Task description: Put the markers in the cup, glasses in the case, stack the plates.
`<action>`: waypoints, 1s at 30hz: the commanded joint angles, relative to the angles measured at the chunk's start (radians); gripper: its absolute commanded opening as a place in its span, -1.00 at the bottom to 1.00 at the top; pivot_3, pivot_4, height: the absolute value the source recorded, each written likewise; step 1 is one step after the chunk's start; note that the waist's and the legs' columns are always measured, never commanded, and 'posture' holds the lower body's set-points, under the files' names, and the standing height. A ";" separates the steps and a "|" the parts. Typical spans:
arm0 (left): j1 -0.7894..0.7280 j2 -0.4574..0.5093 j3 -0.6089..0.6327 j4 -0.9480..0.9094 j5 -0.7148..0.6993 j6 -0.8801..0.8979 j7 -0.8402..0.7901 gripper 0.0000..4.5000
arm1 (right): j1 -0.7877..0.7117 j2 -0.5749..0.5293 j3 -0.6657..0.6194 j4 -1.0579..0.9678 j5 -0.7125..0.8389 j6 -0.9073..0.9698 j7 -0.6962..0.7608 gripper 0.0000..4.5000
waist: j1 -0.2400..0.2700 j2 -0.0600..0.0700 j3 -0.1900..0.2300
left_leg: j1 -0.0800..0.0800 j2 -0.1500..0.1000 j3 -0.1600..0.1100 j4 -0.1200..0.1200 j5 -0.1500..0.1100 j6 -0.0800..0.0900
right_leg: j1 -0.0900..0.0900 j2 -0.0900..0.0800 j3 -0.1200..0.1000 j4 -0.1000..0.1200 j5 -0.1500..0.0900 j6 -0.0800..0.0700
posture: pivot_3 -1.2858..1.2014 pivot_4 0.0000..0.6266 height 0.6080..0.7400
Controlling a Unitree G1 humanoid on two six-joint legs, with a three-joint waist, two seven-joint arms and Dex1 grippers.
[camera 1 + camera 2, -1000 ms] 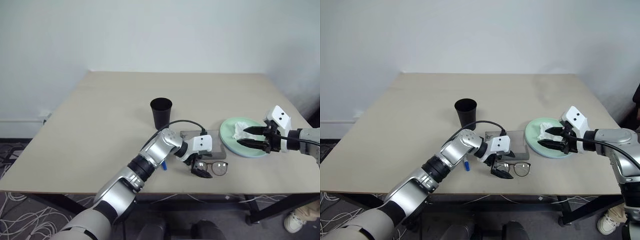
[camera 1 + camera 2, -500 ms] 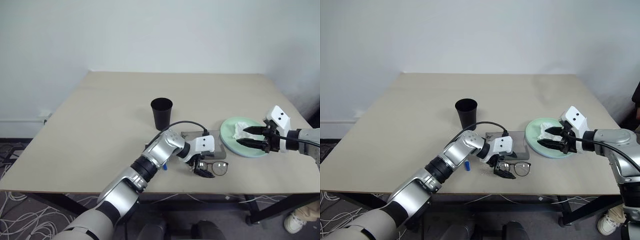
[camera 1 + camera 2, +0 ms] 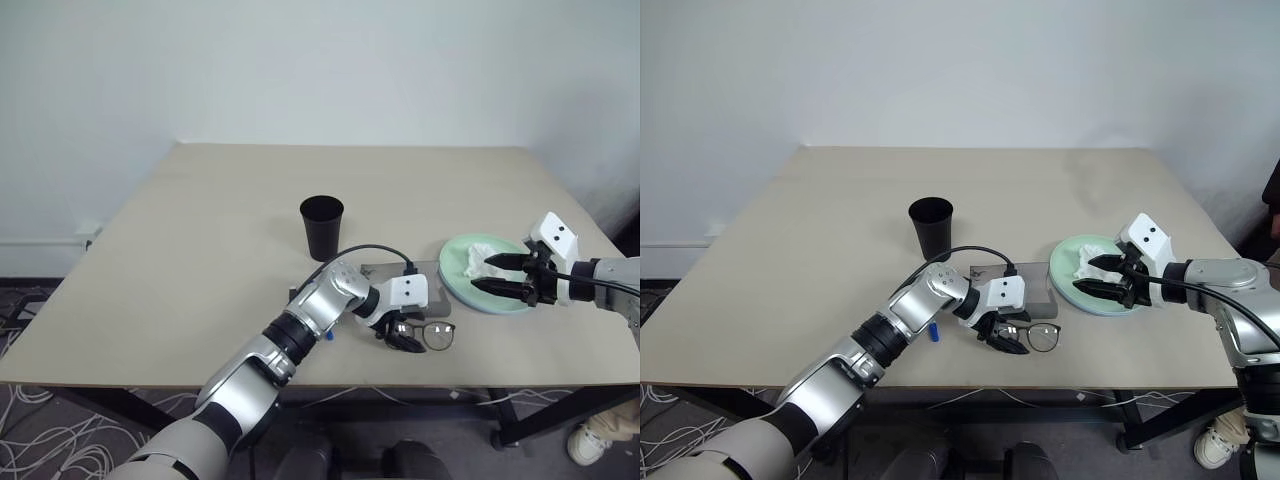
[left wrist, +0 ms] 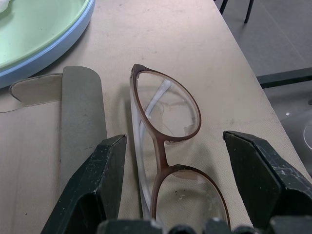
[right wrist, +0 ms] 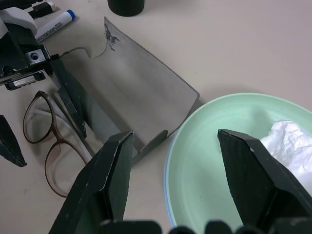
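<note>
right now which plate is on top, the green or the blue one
The pale green plate is on top, holding the crumpled white tissue. The light blue plate lies under it, only its rim peeking out around the green one's edge.

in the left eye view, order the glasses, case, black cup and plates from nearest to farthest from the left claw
1. Glasses: right at the left claw, between its open fingers.
2. Case: just behind the claw, toward the wall.
3. and 4. Black cup, farther back and to the left, and the stacked plates, out to the right: too close to call.
</note>
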 commanded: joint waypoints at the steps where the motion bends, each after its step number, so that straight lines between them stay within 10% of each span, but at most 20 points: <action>1: -0.017 -0.001 0.006 -0.006 0.012 -0.005 0.006 0.21 | -0.033 0.002 -0.014 -0.020 0.004 -0.007 -0.006 0.33 | 0.000 0.000 0.000 | 0.000 0.000 0.000 0.000 0.000 0.000 | 0.000 0.000 0.000 0.000 0.000 0.000 | 0.03 -1.00 0.86; 7: -0.019 -0.004 0.009 0.000 0.025 -0.019 0.020 -0.71 | -0.032 0.007 -0.013 -0.021 0.004 -0.007 -0.010 0.33 | 0.000 0.000 0.000 | 0.000 0.000 0.000 0.000 0.000 0.000 | 0.000 0.000 0.000 0.000 0.000 0.000 | 0.03 -1.00 0.86; 30: -0.091 0.077 0.078 -0.199 -0.096 0.099 -0.126 -0.71 | -0.073 0.015 0.006 0.033 -0.017 -0.041 0.000 0.33 | 0.000 0.001 -0.001 | -0.001 0.000 0.000 0.001 0.000 0.000 | -0.001 0.000 0.000 0.000 0.001 0.000 | 0.03 -1.00 0.86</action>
